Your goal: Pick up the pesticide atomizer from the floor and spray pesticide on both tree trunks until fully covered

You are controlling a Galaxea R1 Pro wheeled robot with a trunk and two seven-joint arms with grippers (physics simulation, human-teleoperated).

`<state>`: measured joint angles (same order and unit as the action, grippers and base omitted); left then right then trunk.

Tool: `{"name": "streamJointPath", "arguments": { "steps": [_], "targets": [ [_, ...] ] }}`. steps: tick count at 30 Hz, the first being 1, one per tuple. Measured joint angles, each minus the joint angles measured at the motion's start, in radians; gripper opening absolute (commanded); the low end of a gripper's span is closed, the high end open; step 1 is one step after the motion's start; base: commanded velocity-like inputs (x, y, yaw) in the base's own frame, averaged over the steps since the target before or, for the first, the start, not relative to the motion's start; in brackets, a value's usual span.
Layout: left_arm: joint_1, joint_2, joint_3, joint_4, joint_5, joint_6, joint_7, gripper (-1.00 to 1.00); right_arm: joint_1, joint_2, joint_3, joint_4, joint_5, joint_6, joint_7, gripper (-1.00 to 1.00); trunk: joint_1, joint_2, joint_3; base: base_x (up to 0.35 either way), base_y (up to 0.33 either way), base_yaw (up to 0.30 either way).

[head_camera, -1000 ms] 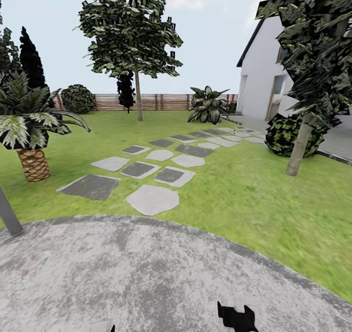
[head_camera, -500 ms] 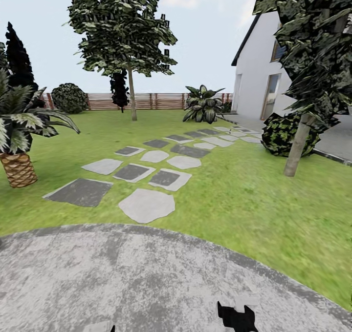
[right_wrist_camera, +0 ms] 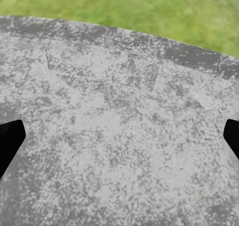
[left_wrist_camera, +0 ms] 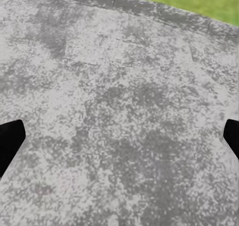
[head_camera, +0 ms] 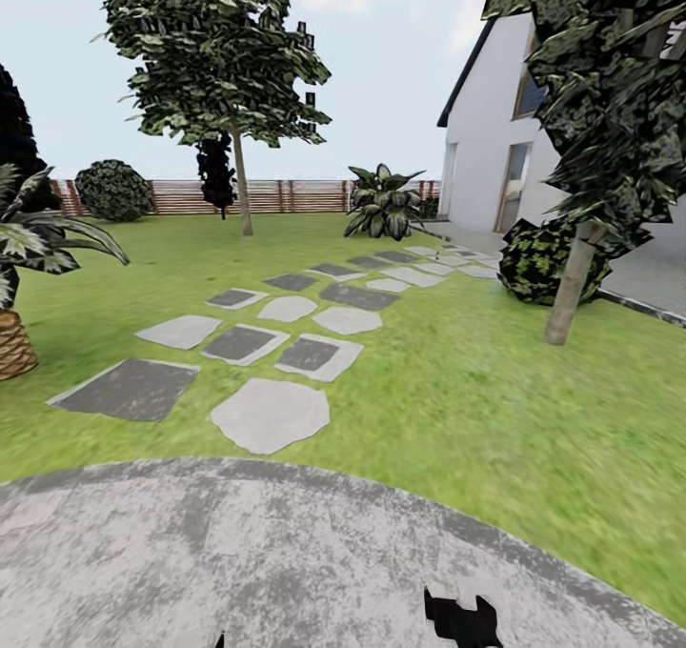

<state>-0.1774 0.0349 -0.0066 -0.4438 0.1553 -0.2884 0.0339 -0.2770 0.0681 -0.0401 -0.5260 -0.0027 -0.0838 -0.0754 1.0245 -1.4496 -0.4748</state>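
Observation:
The pesticide atomizer is out of view. Across the lawn stands a tree point(head_camera: 219, 52) with a dark green leafy crown and a grey-brown trunk point(head_camera: 242, 195). A nearer tree point(head_camera: 610, 76) leans at the right on a grey-brown trunk point(head_camera: 570, 291). No white specks are visible on either trunk. My left gripper point(left_wrist_camera: 119, 141) hangs open over mottled grey paving, its black fingertips point(left_wrist_camera: 10, 141) far apart with nothing between them. My right gripper point(right_wrist_camera: 119, 136) is open too, above the same paving near its curved rim; a black part of it point(head_camera: 462, 621) pokes into the head view's lower edge.
I stand on a round grey paved patch point(head_camera: 286, 553) bordered by lawn point(head_camera: 457, 400). Several stepping stones point(head_camera: 272, 415) lead toward a white house point(head_camera: 486, 152). A striped palm-like plant point(head_camera: 19, 248) is at far left, a dark bush point(head_camera: 538, 262) by the right trunk, a slatted fence point(head_camera: 295, 195) behind.
The whole head view has slid left, so the camera has turned right: the palm-like plant is now half cut off and the house shows more. The grippers look unchanged.

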Motion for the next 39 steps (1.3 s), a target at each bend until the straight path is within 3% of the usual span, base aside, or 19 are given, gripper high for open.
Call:
{"name": "streamJointPath", "arguments": {
  "steps": [39],
  "targets": [
    [0.0,0.0,0.0,-0.001,0.0,0.0,0.0,1.0,0.0,0.0,0.0,0.001,0.0,0.001,0.001,1.0,0.0,0.0,0.001,0.333,0.0,-0.083]
  ]
}}
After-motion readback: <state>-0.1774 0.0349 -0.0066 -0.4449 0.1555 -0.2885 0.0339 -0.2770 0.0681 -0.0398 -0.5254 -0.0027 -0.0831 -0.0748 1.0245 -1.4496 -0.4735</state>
